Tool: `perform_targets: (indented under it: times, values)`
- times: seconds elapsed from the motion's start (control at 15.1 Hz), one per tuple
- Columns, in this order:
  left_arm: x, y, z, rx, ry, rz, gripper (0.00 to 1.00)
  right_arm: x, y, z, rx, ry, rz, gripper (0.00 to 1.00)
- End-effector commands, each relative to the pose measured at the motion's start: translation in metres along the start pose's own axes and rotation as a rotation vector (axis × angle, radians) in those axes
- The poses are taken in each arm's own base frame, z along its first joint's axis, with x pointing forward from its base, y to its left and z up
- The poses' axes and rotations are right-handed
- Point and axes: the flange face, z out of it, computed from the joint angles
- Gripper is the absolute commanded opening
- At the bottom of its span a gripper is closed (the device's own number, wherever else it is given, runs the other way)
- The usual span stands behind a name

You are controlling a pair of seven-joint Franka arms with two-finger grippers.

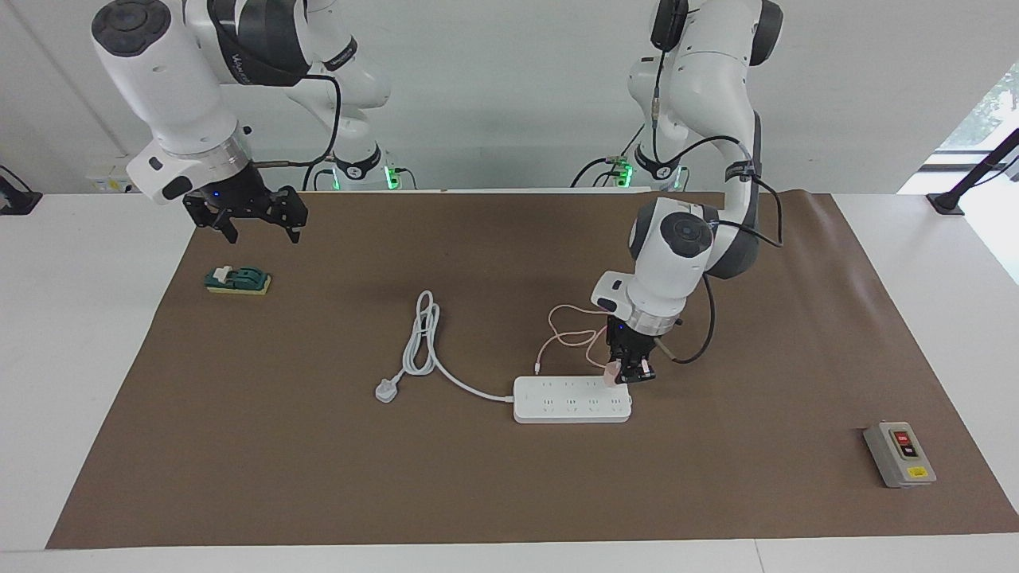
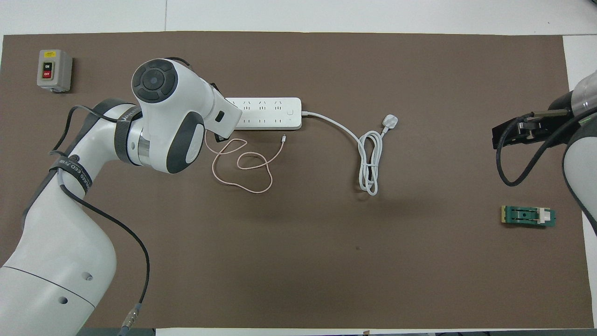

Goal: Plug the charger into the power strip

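At the power strip's (image 1: 571,399) end toward the left arm, the left gripper (image 1: 630,372), jaws pinching the pink charger (image 1: 611,374), should line the pins up and push straight down, while the right gripper (image 1: 253,224) waits, jaws spread.

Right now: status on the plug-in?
Left gripper holds charger at power strip end socket. Right gripper waits open, raised. Nothing blocking.

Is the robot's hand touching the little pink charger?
Touching. In the facing view the left gripper is closed around the charger, holding it at the power strip's end. The overhead view hides it under the arm.
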Motion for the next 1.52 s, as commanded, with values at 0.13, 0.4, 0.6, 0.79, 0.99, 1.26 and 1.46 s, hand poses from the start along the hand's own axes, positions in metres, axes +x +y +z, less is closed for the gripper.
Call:
perform_targets:
  times: [0.13,0.4,0.6,0.79,0.99,1.26,1.46]
  values:
    - [-0.001,0.002,0.025,-0.021,-0.022,0.115,0.00,-0.008,0.000,0.003,0.016,-0.006,0.037,1.00]
    - [-0.012,-0.005,0.032,-0.026,-0.015,0.127,0.00,-0.008,0.001,0.004,0.016,-0.006,0.040,1.00]
    - [-0.014,-0.006,0.034,-0.046,0.010,0.093,0.00,-0.009,0.002,0.003,0.016,-0.006,0.042,1.00]
    - [-0.014,-0.013,0.032,-0.053,-0.002,0.096,0.00,-0.009,0.002,0.003,0.016,-0.006,0.043,1.00]
    - [-0.011,-0.025,0.035,-0.133,-0.036,0.094,0.00,-0.009,0.003,0.003,0.016,-0.006,0.043,1.00]
    - [-0.009,-0.036,0.044,-0.183,-0.065,0.097,0.00,-0.009,0.002,0.003,0.015,-0.009,0.039,1.00]
    - [-0.011,-0.036,0.045,-0.177,-0.096,0.119,0.00,-0.010,0.002,0.002,0.015,-0.010,0.033,1.00]
